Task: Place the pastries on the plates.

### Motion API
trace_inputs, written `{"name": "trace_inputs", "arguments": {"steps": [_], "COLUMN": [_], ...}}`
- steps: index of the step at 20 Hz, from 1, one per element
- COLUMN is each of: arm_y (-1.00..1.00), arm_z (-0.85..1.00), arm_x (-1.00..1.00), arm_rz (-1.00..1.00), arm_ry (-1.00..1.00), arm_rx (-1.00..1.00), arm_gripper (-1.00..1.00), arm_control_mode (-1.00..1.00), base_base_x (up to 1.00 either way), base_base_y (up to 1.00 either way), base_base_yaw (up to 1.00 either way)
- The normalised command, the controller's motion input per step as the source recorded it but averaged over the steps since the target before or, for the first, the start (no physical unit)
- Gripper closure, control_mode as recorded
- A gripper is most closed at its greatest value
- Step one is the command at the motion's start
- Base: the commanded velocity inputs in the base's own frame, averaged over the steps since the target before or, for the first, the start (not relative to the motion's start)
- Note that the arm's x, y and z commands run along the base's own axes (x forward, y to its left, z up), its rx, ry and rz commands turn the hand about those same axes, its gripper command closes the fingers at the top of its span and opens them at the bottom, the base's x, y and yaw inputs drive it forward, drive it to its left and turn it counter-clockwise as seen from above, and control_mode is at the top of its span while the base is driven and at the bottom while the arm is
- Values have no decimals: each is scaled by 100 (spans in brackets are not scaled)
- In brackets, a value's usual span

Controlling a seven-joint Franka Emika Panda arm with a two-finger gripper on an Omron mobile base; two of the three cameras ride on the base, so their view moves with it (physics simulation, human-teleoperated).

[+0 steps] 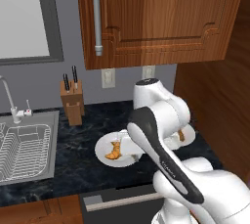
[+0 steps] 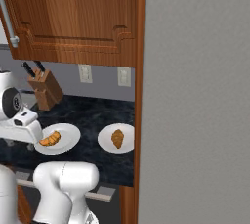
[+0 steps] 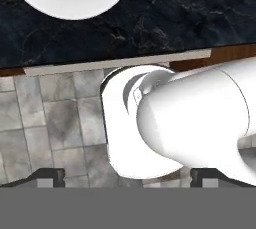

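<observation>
Pincer (image 3: 127, 177) stands wide and empty; each croissant (image 2: 50, 139) on its plate (image 2: 71, 142) looks light, flaky, crushable, best taken gently across its middle.

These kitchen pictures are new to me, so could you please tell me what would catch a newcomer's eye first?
Two round white plates sit side by side on the black marbled counter, each bearing one golden-brown pastry: a curved croissant on the left plate, a straighter oval croissant on the right plate. Behind them a wooden knife block stands by the grey wall, beside a steel sink.
</observation>
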Motion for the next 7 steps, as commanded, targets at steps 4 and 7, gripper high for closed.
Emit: {"name": "trace_inputs", "arguments": {"steps": [4,7], "arm_y": [-33,-25], "arm_z": [56,51], "arm_x": [-21,0], "arm_rz": [0,0], "arm_ry": [0,-4], "arm_rx": [0,0], "arm_gripper": [-100,-100], "arm_control_mode": [-100,-100], "base_base_x": [0,0], "base_base_y": [0,0], "base_base_yaw": [0,0]}}
